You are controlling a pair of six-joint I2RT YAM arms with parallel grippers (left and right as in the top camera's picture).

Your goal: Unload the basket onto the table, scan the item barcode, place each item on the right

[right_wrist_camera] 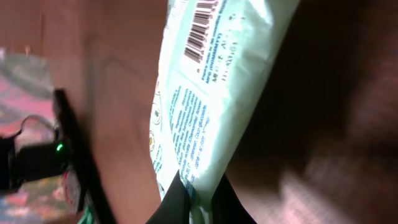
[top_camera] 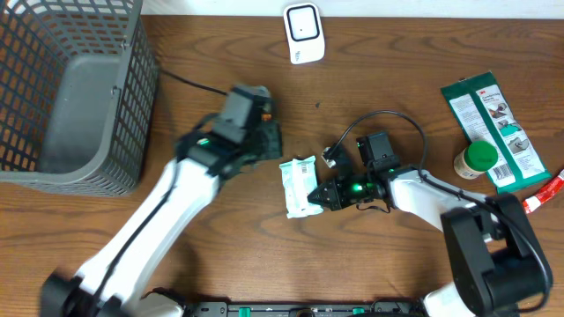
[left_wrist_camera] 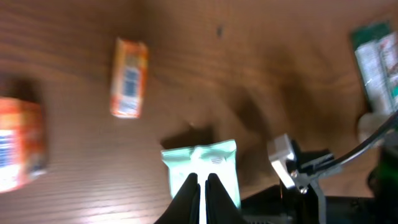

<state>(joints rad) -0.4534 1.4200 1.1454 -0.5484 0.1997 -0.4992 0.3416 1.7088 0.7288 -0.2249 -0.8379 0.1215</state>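
Clenched on the edge of the mint-green soft plastic pack (right_wrist_camera: pixel 230 93), the right gripper (right_wrist_camera: pixel 196 202) should turn the printed barcode (right_wrist_camera: pixel 200 31) squarely toward the white boxy scanner (top_camera: pixel 302 33) beyond the pack, while the left gripper (left_wrist_camera: pixel 201 180) is pinched closed and empty.

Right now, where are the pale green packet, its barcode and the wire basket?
pale green packet (top_camera: pixel 300 185), overhead view, middle of its face.
barcode (right_wrist_camera: pixel 200 31), right wrist view, centre of the black bars.
wire basket (top_camera: pixel 137 106), overhead view, its right wall.

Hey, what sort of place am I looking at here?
Probably a mock shop checkout on a wooden table: a grey wire basket, a small white scanner-like unit, and packaged goods, including a mint packet with a printed barcode.
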